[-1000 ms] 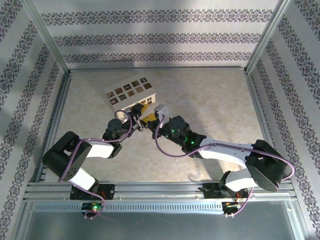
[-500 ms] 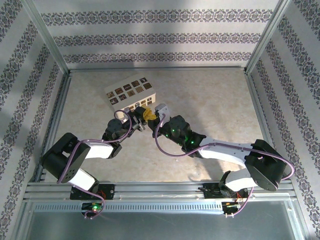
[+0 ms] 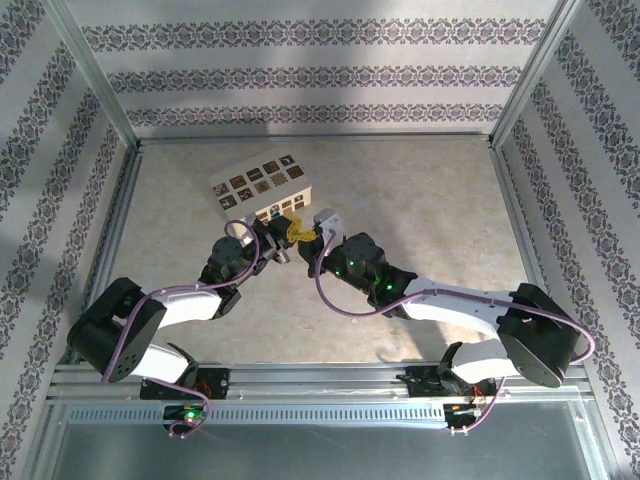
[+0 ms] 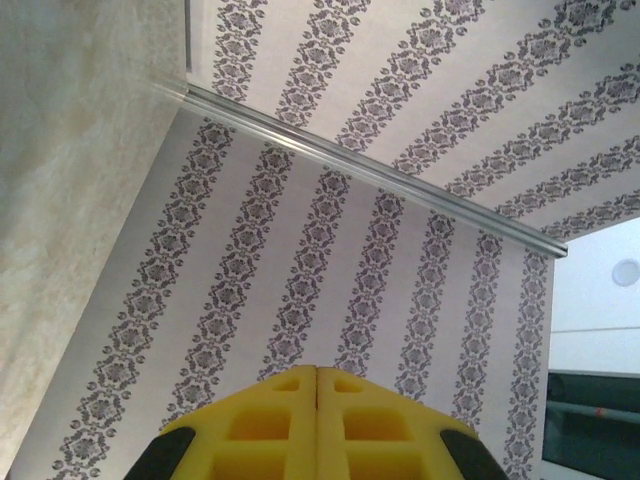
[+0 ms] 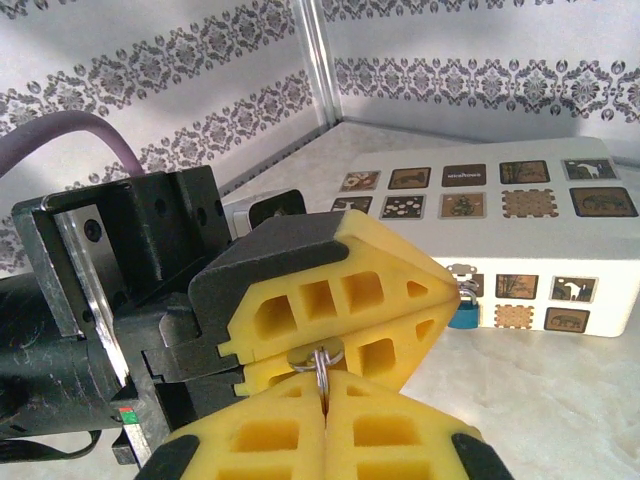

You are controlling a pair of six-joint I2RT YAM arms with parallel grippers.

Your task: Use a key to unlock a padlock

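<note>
A lab test cell: aluminium frame [image 3: 320, 380] holding patterned wallpaper panels [image 3: 320, 75] around a marbled tabletop [image 3: 420, 200]

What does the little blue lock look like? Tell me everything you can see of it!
The padlock is tiny, with a shiny blue body and a thin silvery shackle looping up from its top. It hangs upright, beyond the tip of the left gripper's closed yellow fingers, from the metal clasp on the front of the cream box with picture tiles. The fingers do not pinch it. No keyhole can be made out.
</note>
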